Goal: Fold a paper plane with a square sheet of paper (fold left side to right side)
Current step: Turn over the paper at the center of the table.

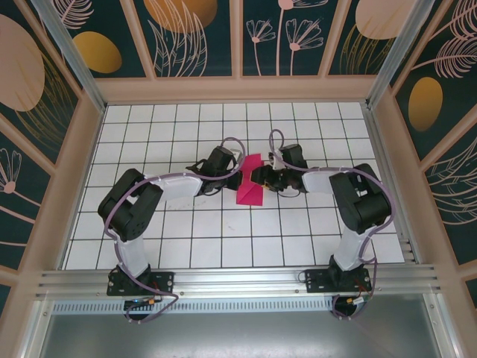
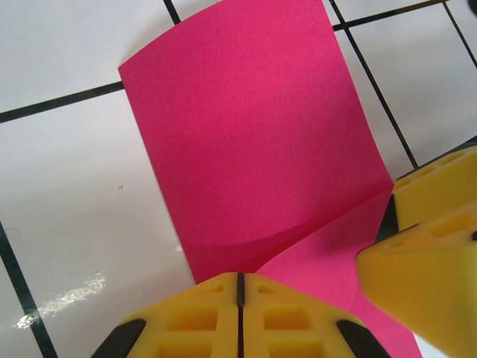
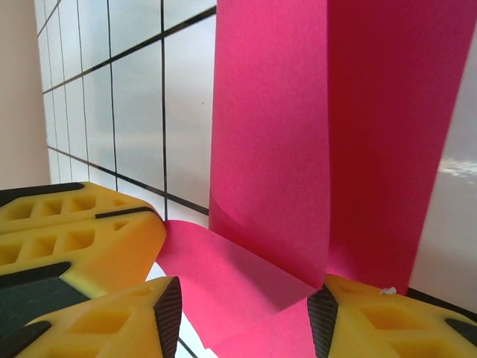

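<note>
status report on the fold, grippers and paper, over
Left gripper shut on the square sheet of paper. Right gripper open, straddling its edge. One flap raised, not yet flat. Grippers close together.

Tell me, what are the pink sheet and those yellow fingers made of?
The pink sheet: thin matte paper, it seems; it curls and holds a crease. The yellow fingers: probably moulded plastic or rubber, matte, with hollow cells.

White gridded tabletop [image 1: 186, 246], dark floral wall panels [image 1: 186, 37], pale wooden frame [image 1: 238, 89]
</note>
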### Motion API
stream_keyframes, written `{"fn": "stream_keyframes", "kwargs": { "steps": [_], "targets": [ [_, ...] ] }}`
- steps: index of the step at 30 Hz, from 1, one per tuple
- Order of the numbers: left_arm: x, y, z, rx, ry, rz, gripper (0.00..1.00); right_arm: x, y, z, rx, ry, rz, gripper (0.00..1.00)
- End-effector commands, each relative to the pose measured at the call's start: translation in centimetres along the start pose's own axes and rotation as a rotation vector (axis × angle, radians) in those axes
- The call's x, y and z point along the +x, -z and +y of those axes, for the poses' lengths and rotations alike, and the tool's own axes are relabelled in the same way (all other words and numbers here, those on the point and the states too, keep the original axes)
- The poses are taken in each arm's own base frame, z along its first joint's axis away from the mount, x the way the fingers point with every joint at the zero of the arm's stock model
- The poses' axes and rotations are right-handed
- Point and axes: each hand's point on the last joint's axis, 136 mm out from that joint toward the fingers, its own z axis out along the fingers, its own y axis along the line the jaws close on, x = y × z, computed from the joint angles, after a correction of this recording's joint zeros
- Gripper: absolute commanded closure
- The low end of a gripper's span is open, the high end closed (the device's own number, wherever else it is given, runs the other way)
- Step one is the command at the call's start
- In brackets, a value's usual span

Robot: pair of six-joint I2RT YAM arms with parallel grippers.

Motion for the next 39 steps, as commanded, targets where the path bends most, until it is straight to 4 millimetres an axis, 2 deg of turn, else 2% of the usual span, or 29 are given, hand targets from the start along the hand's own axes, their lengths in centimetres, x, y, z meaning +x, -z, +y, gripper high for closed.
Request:
{"fn": "stream_keyframes", "kwargs": {
  "steps": [1, 4, 6, 7, 10, 14, 16, 17, 21, 26, 29, 34, 37, 39],
  "targets": [
    [-1.2, 0.8, 0.0, -0.001, 0.011, -0.045, 0.89, -0.9, -0.2, 2.2, -0.079, 0.023, -0.010, 0.56],
    [-1.6, 1.4, -0.1, -0.001, 0.014, -0.063, 0.80, -1.3, 0.2, 2.9, -0.104, 0.042, -0.028, 0.80],
    [-2.3, 2.3, -0.1, -0.015, 0.019, -0.092, 0.76, -1.9, 0.9, 3.3, -0.108, 0.059, -0.061, 1.00],
    [-2.8, 3.0, -0.1, -0.023, 0.021, -0.108, 0.71, -2.2, 1.5, 3.5, -0.111, 0.071, -0.081, 1.00],
    [-4.8, 5.9, -0.2, -0.050, 0.026, -0.186, 0.38, -3.2, 3.8, 4.3, -0.140, 0.119, -0.154, 1.00],
    [-7.2, 10.1, -0.7, -0.058, 0.061, -0.302, 0.13, -4.2, 8.2, 6.2, -0.244, 0.206, -0.269, 1.00],
    [-8.4, 12.1, -1.5, -0.020, 0.089, -0.361, 0.02, -4.3, 10.2, 7.1, -0.296, 0.247, -0.308, 1.00],
    [-8.1, 12.6, -1.8, 0.011, 0.101, -0.370, 0.02, -4.2, 11.1, 7.7, -0.328, 0.272, -0.319, 1.00],
    [-9.1, 16.0, -5.5, 0.229, 0.138, -0.442, 0.02, -3.6, 14.5, 10.9, -0.438, 0.367, -0.348, 1.00],
    [-9.9, 20.4, -10.4, 0.541, 0.144, -0.492, 0.02, -2.1, 19.5, 16.6, -0.586, 0.531, -0.396, 1.00],
    [-9.8, 21.7, -12.7, 0.690, 0.127, -0.466, 0.04, -1.5, 21.4, 19.0, -0.637, 0.587, -0.400, 1.00],
    [-9.3, 22.8, -14.9, 0.871, 0.122, -0.438, 0.10, -0.5, 23.0, 21.6, -0.686, 0.634, -0.401, 1.00],
    [-9.0, 23.6, -15.8, 0.954, 0.114, -0.432, 0.17, -0.2, 23.1, 22.2, -0.695, 0.638, -0.397, 1.00],
    [-8.8, 23.4, -15.8, 0.961, 0.111, -0.419, 0.24, -0.2, 23.2, 22.4, -0.701, 0.639, -0.397, 1.00]
  ]
}}
